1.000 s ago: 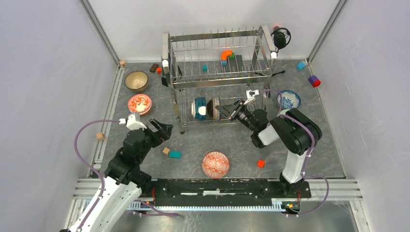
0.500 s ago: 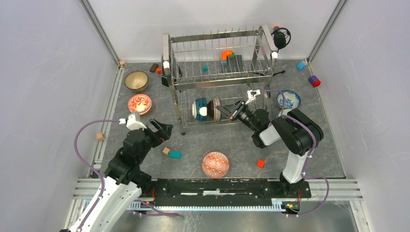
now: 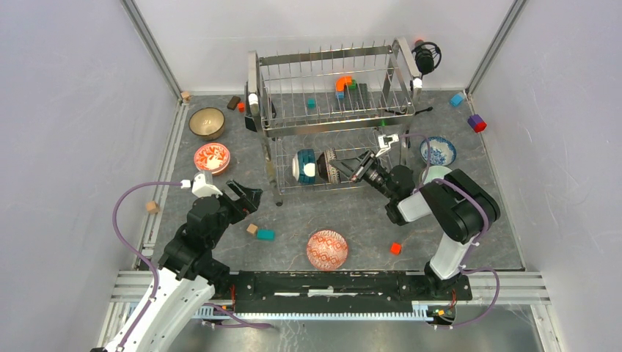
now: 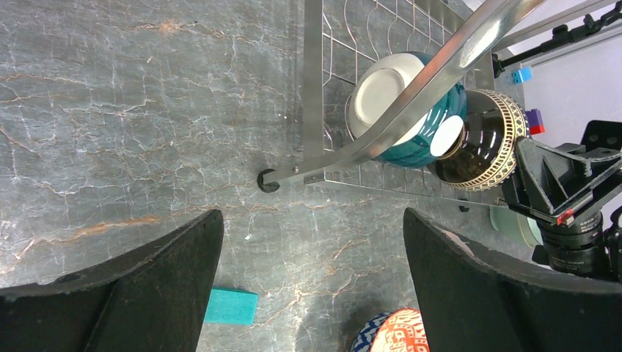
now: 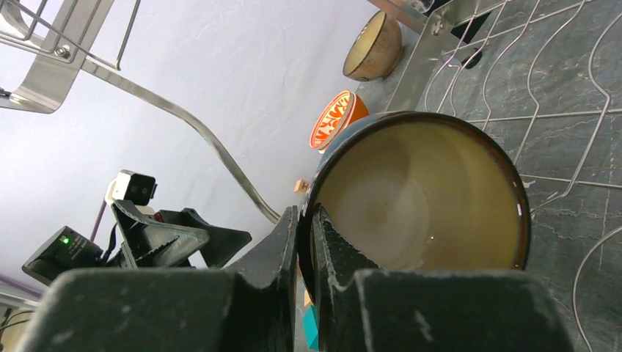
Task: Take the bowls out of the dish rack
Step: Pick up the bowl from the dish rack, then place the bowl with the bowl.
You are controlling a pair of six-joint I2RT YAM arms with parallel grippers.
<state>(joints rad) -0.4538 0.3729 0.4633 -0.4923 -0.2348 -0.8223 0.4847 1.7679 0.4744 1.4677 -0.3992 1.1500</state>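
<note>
The dish rack [image 3: 330, 55] stands at the back of the table. Its lower tier holds two bowls on edge: a teal bowl [image 3: 304, 165] with a white base and a dark bowl [image 3: 328, 165] with a patterned band. My right gripper [image 3: 357, 167] reaches into that tier from the right. In the right wrist view it [image 5: 304, 213] is shut on the dark bowl's rim, one finger inside the cream interior [image 5: 425, 198]. My left gripper [image 4: 310, 214] hangs open over bare table to the left of the rack's left foot, holding nothing.
On the table lie a brown-gold bowl [image 3: 207, 122], a red-and-white bowl [image 3: 212, 158], a red patterned bowl [image 3: 327, 249], a blue-and-white bowl [image 3: 438, 151] and a pale green bowl [image 3: 434, 174] by my right arm. Small blocks are scattered, including a teal block [image 3: 265, 235]. A microphone stand [image 3: 426, 56] is behind the rack.
My right arm's elbow has swung to the right, uncovering the pale green bowl; its gripper stays on the dark bowl's rim. The left arm has not moved.
</note>
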